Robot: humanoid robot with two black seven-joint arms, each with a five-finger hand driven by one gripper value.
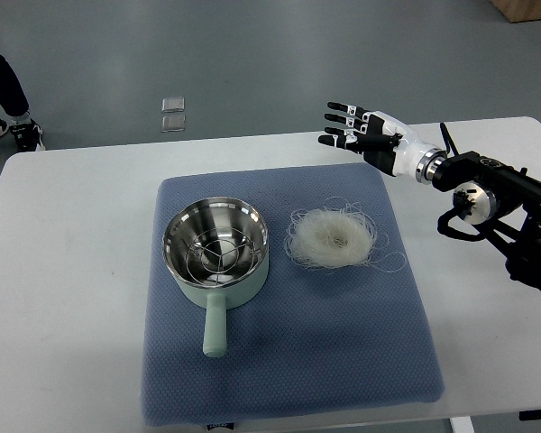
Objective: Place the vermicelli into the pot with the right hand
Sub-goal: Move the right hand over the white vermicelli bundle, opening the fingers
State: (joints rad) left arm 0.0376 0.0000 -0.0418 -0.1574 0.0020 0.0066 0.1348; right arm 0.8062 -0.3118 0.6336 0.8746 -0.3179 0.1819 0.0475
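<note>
The right hand (356,131) hovers open and empty beyond the vermicelli (332,237), a light, probably brittle nest lying on the mat (288,361) beside the pot (216,253), best gripped around its middle.

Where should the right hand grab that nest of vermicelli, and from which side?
Take the vermicelli around its dense coiled middle, coming down from above. It lies flat on the blue mat, and its edges are only loose strands. The right hand hovers open beyond it.
</note>
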